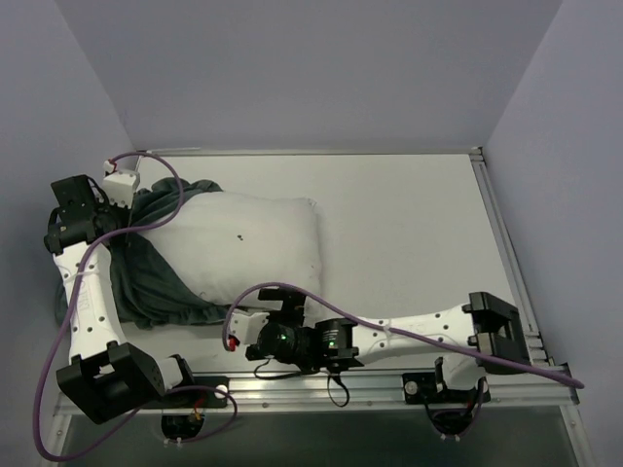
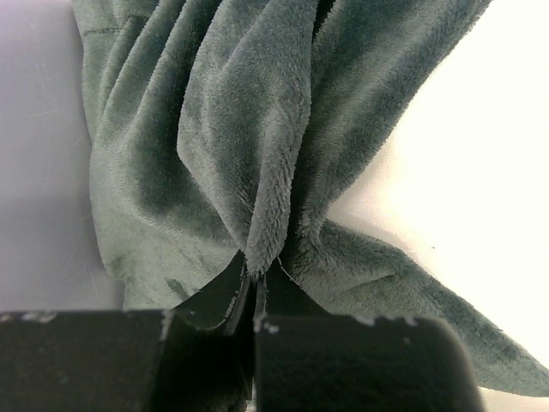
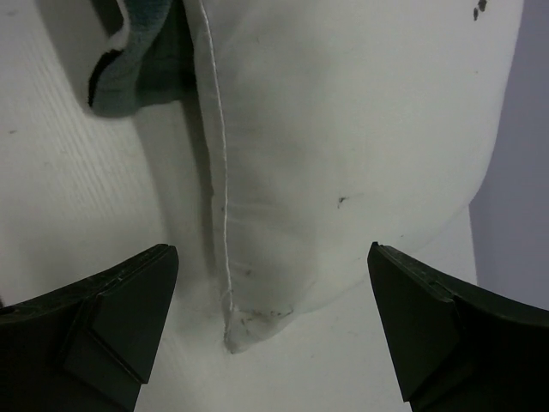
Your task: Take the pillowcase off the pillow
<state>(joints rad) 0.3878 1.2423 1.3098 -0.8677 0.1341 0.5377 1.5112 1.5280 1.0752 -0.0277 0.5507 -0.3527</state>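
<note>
Right gripper (image 1: 280, 309) sat low centre in the top view, jaws spread wide, holding nothing. In my right wrist view the fingers (image 3: 129, 300) flanked the pillow's seamed corner, not touching it. Pillow (image 1: 248, 255) lay on the table (image 1: 409, 233), left of centre, white, mostly bare, small dark speck (image 1: 240, 235) on top. Pillowcase (image 1: 146, 287) was bunched around the pillow's left end and along its lower-left edge, grey side out; couldn't tell how much pillow was inside. Left gripper (image 1: 119, 220) was at upper left, clamped on a pinched fold of that grey fabric (image 2: 257, 129), which fanned out from my closed fingers (image 2: 343, 360).
</note>
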